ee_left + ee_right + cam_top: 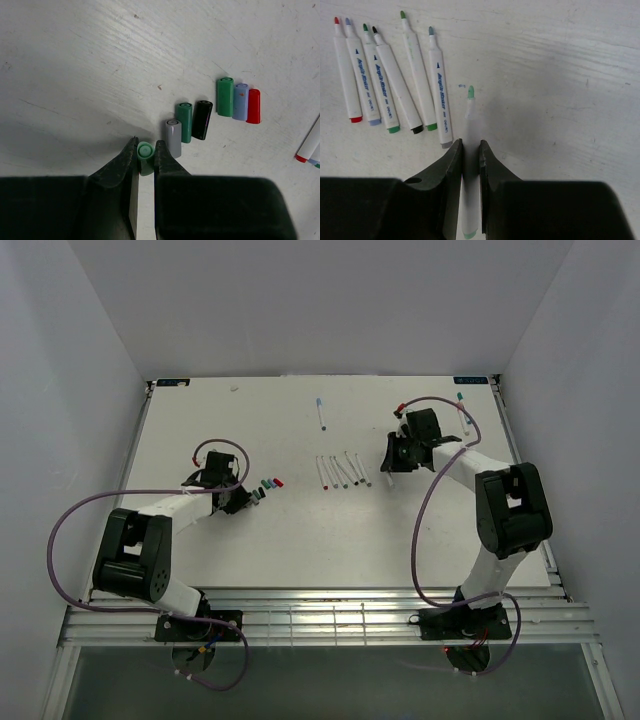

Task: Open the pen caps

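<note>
My left gripper (145, 146) is shut on a pale green pen cap (145, 151), held low over the table at the near end of a row of loose pen caps: grey (173, 138), green (184, 121), black (202, 119), green (225, 96), pale blue (241, 101) and red (253, 105). My right gripper (470, 146) is shut on a white pen barrel (470, 117) whose bare pale green tip (470, 91) points away. In the top view the left gripper (244, 498) is beside the caps (268, 483), and the right gripper (391, 462) is right of the pens.
Several uncapped white pens (395, 85) lie side by side left of my right gripper; they also show mid-table in the top view (340, 472). A capped pen (321, 413) lies further back, and two more at the back right near the table edge.
</note>
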### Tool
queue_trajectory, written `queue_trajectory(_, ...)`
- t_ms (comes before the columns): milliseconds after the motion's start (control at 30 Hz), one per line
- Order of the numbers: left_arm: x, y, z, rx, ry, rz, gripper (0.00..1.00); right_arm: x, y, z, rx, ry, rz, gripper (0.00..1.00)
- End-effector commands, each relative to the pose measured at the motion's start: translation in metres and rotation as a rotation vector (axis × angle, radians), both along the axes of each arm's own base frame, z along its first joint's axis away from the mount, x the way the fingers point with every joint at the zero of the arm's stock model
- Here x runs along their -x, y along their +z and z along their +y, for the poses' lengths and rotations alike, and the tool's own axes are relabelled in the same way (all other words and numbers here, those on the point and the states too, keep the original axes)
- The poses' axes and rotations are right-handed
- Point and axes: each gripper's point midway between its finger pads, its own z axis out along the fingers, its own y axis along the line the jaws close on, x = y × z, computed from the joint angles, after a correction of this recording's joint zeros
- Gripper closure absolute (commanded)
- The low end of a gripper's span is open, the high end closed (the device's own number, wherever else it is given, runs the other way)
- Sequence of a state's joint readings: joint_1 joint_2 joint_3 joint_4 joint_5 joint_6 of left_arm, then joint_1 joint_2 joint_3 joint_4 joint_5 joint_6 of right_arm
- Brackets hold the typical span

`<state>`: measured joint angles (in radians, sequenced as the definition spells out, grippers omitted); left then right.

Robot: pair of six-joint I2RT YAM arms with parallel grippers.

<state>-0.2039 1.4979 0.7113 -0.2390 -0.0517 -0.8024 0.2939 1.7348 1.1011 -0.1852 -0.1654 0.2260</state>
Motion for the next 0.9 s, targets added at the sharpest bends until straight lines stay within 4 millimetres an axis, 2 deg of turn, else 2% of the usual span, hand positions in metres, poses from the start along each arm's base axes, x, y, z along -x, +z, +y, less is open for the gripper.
queue_trajectory(0, 0.001, 0.004, -0.002, 0.024, -0.005, -0.012, 0.89, -0.027, 0.005, -0.001, -0.020, 0.011, -0.036, 0.91)
queue_trajectory(33, 0.003, 0.002, -0.002, 0.027, -0.004, -0.007, 0.88, -0.030, 0.003, -0.001, -0.023, 0.015, -0.038, 0.90)
queue_trajectory(67, 0.004, 0.001, -0.002, 0.031, -0.004, -0.003, 0.81, -0.036, 0.006, 0.001, -0.024, 0.025, -0.054, 0.86)
queue_trajectory(200, 0.011, -0.003, -0.002, 0.043, -0.002, 0.018, 0.68, -0.046, -0.002, 0.003, -0.017, 0.035, -0.050, 0.84)
queue_trajectory(300, 0.014, -0.007, -0.002, 0.045, -0.001, 0.033, 0.63, -0.051, -0.010, 0.004, -0.010, 0.043, -0.042, 0.83)
queue_trajectory(433, 0.017, -0.009, -0.001, 0.042, 0.001, 0.045, 0.57, -0.056, -0.014, 0.008, -0.010, 0.059, -0.042, 0.82)
queue_trajectory(667, 0.022, -0.007, -0.005, 0.071, -0.006, 0.049, 0.55, -0.055, -0.019, 0.011, -0.027, 0.074, -0.035, 0.80)
queue_trajectory(867, 0.021, 0.007, -0.007, 0.084, -0.018, 0.014, 0.54, -0.056, -0.026, 0.015, -0.038, 0.093, -0.023, 0.77)
